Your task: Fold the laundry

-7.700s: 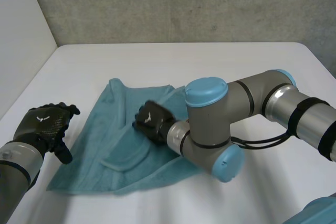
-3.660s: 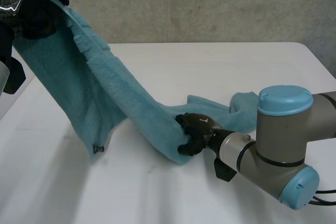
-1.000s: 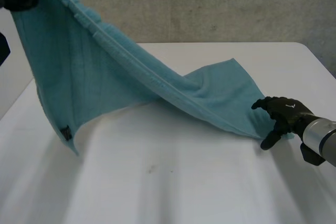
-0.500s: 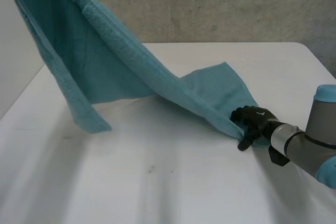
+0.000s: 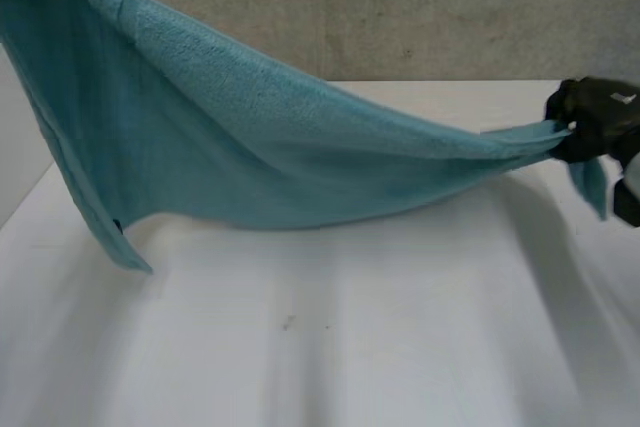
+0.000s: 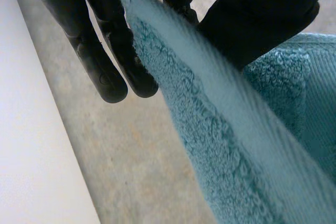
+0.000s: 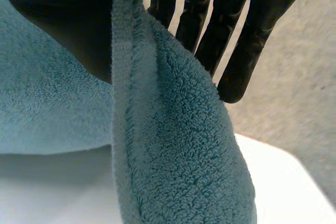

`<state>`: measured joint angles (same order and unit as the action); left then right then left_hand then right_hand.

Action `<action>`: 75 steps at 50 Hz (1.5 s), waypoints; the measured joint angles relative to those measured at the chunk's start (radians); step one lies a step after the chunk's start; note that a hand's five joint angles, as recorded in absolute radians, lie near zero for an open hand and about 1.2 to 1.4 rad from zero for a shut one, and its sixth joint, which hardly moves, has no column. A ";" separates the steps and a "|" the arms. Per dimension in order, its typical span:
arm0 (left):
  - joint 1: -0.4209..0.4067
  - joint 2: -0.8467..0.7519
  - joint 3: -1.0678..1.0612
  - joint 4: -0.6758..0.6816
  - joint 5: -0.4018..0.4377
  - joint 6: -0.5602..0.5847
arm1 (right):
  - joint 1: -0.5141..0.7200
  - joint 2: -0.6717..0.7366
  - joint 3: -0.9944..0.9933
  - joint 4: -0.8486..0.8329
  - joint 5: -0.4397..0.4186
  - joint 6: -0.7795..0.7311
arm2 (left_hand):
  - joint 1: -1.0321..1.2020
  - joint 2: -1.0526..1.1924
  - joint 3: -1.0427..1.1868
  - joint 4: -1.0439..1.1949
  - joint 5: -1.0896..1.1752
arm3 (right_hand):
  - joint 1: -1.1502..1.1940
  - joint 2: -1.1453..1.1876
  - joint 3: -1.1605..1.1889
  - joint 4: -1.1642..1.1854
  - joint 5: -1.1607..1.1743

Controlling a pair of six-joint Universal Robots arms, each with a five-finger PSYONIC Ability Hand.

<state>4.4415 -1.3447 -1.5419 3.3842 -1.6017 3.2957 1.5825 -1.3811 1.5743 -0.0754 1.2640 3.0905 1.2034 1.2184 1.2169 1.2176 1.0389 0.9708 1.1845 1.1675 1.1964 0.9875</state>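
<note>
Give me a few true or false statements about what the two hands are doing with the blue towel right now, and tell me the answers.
1. The right hand pinches one end of the towel. True.
2. The towel lies flat on the table. False: it hangs in the air, stretched between the two hands.
3. The left hand is open and holds nothing. False: it pinches the towel's edge between its fingers and thumb.
4. The towel sags in the middle between the hands. True.

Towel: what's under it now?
White table lies under the towel, held up by left robot hand and right robot hand. Table behind its sagging middle is covered.
</note>
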 measured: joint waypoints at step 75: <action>0.066 -0.601 -0.081 0.199 -0.041 0.041 | 0.159 0.182 0.062 -0.084 -0.005 -0.567 | 0.000 0.000 0.000 0.000 0.000 | 0.008 0.001 0.024 -0.004 0.003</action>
<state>4.5076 -1.9462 -1.6225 3.5836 -1.6427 3.3364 1.7414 -1.1994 1.6365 -0.1590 1.2588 2.5239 1.2038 1.2184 1.2169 1.2176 1.0389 0.9789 1.1858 1.1910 1.1923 0.9907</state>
